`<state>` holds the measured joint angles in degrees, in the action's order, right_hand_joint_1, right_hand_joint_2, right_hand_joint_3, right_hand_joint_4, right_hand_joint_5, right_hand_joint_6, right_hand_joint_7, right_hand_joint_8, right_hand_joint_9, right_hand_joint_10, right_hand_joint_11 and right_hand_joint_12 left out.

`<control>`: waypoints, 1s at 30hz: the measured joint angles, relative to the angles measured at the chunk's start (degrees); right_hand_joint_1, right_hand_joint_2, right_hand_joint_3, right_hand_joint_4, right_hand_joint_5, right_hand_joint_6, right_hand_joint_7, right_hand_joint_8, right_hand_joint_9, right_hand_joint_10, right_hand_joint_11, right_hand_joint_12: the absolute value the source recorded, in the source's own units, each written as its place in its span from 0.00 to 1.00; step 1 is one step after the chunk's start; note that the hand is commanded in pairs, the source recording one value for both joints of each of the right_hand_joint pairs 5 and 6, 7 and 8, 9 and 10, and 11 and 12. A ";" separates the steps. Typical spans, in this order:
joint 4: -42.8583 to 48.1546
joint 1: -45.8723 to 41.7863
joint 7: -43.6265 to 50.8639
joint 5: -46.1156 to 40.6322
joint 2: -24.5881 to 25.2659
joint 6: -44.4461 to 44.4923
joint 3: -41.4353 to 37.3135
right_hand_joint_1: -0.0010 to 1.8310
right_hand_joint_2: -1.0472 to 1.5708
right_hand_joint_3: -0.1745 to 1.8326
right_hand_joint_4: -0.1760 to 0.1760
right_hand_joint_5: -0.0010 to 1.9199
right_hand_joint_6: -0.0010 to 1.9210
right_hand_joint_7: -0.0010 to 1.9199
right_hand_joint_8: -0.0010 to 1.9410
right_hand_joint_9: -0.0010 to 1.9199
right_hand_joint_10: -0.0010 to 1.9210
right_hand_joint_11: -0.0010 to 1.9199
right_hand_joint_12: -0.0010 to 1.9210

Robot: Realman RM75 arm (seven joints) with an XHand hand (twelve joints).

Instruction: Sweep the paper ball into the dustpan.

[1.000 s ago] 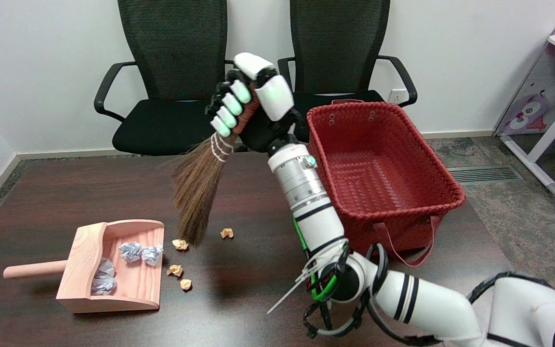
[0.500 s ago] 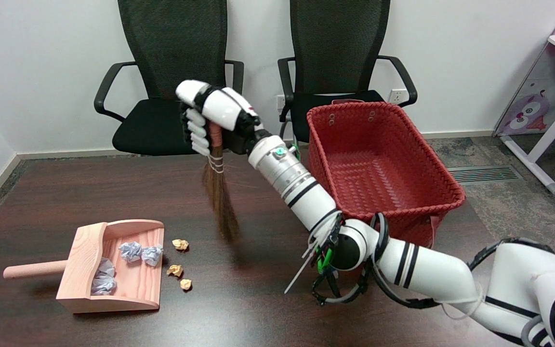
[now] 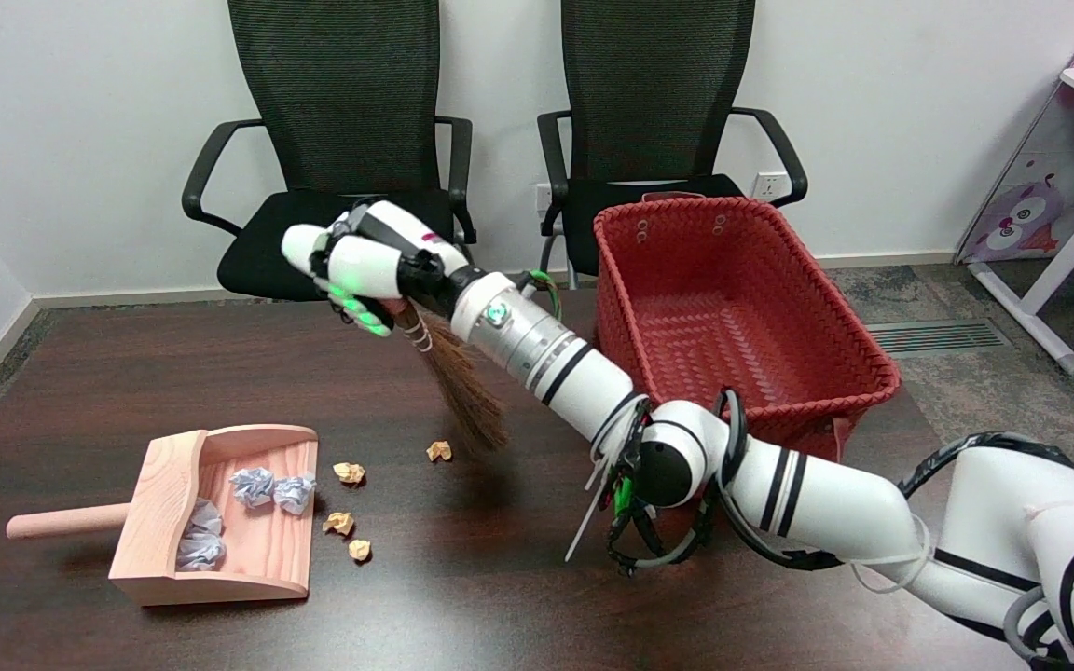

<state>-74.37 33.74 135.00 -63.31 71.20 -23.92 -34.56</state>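
My right hand [image 3: 360,266] grips the handle of a small straw broom [image 3: 467,391], held in the air over the dark table [image 3: 127,373]. The bristles slant down to the right and end just right of a tan paper ball [image 3: 439,451]. Three more tan paper balls lie by the mouth of the wooden dustpan [image 3: 164,522]: one [image 3: 348,472] near its upper corner, one [image 3: 339,523] below it, one [image 3: 360,550] lowest. Several grey-white paper balls [image 3: 271,488] sit inside the dustpan, whose handle points left.
A red woven basket [image 3: 863,359] stands on the table's right side, close behind my forearm. Two black office chairs [image 3: 341,112] stand beyond the far edge. A white desk is at the far right.
My hand has swung left and down, tipping the broom so its bristles went from left of the lone paper ball, across it, to its right. The balls and dustpan have not moved.
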 measured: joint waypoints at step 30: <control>6.08 -0.47 5.35 4.63 9.07 15.73 -2.12 0.28 0.94 0.68 0.55 1.00 1.00 1.00 0.99 1.00 1.00 1.00 1.00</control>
<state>-68.29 33.27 140.35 -58.67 80.27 -8.19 -36.67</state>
